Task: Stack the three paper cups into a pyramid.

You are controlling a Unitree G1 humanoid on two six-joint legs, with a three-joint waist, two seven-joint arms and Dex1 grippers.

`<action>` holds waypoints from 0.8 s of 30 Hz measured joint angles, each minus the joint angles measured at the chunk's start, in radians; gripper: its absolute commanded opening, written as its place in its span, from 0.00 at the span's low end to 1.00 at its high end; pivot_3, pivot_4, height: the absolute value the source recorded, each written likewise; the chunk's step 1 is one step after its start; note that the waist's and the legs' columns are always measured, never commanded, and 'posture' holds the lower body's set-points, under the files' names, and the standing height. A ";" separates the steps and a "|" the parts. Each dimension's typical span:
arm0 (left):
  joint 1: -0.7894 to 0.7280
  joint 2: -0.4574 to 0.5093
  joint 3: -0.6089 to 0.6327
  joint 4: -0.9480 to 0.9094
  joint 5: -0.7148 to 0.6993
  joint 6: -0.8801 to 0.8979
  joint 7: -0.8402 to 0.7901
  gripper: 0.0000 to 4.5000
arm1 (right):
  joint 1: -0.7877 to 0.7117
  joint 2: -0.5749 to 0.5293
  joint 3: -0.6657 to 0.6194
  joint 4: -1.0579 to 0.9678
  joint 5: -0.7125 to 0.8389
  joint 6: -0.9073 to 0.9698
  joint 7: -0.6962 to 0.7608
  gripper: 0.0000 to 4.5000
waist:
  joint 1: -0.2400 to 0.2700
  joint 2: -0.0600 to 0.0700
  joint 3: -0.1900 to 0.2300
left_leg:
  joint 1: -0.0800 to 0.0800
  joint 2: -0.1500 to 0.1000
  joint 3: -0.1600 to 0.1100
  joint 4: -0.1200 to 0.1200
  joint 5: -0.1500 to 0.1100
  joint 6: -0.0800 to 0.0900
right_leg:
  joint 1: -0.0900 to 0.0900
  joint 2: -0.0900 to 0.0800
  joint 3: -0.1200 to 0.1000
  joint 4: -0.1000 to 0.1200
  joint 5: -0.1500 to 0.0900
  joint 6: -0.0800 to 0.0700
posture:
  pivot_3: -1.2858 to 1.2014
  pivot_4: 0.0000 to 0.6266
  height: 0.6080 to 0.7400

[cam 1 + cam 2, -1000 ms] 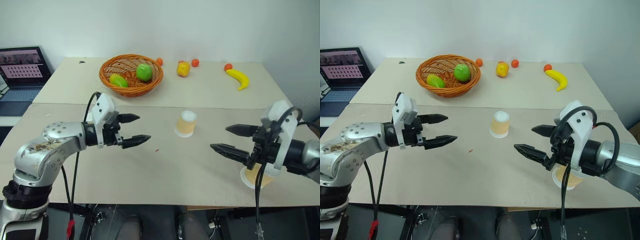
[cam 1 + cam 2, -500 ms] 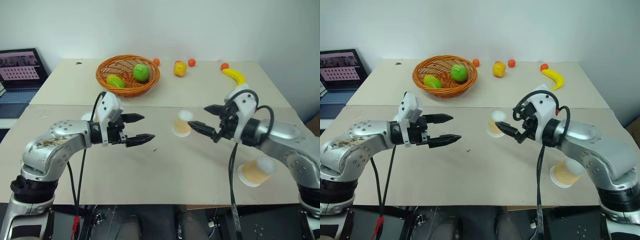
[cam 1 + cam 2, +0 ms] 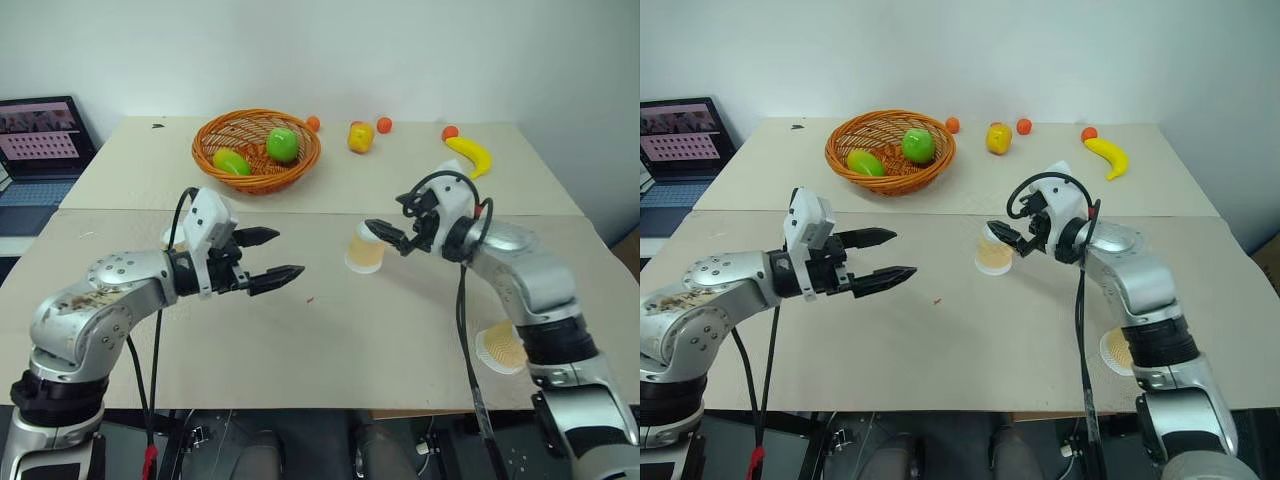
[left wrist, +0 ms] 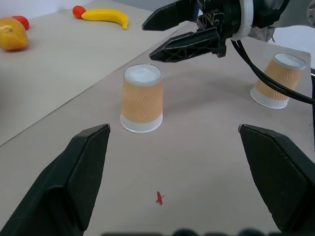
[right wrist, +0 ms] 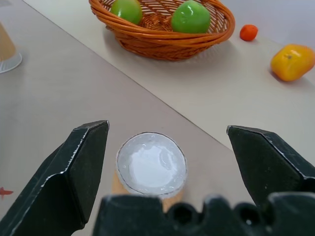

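One paper cup [image 3: 365,250] stands upside down in the middle of the table. My right gripper [image 3: 385,237] is open, just over the cup's right side and level with its white base [image 5: 151,163], not touching it. A second cup [image 3: 503,347] sits near the front right edge, partly behind my right forearm. The third cup [image 5: 6,51] stands at the left, mostly hidden behind my left wrist. My left gripper [image 3: 290,252] is open and empty, pointing toward the middle cup [image 4: 141,101] from the left, well short of it.
An orange wicker basket [image 3: 257,172] with green fruit stands at the back left. Along the back lie a yellow fruit [image 3: 360,137], a banana [image 3: 472,155] and small orange fruits. A laptop [image 3: 40,130] sits off the table's left side.
My right gripper has swung forward and to the left, from above the front right cup to the middle cup, staying open. The left gripper has kept its place.
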 measured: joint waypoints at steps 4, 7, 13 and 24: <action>0.006 0.001 0.019 -0.002 -0.005 0.000 0.008 0.99 | -0.009 0.058 0.003 0.030 -0.035 -0.017 0.014 1.00 | -0.001 0.000 0.000 | 0.000 0.000 0.000 0.000 0.000 0.000 | 0.000 0.000 0.000 0.000 0.000 0.000 | 0.52 0.24 0.98; 0.009 0.010 0.023 -0.005 -0.015 0.001 0.007 0.99 | -0.009 0.082 0.003 0.043 -0.055 -0.028 0.029 1.00 | -0.001 0.000 0.000 | 0.000 0.000 0.000 0.000 0.000 0.000 | 0.000 0.000 0.000 0.001 0.000 0.000 | 0.52 0.24 0.98; 0.021 0.058 0.048 -0.006 -0.033 0.001 -0.015 0.99 | -0.006 0.090 0.001 0.066 -0.090 -0.049 0.049 1.00 | -0.002 0.000 0.000 | 0.001 0.000 0.000 0.000 0.000 0.000 | 0.000 0.000 0.000 0.001 0.000 0.000 | 0.52 0.24 0.98; 0.020 0.073 0.061 -0.006 -0.037 0.001 -0.015 0.99 | -0.006 0.123 -0.008 0.160 -0.131 -0.113 0.073 1.00 | -0.003 0.000 0.000 | 0.001 0.000 0.000 0.000 0.000 0.000 | 0.000 0.000 0.000 0.001 0.000 0.000 | 0.52 0.24 0.98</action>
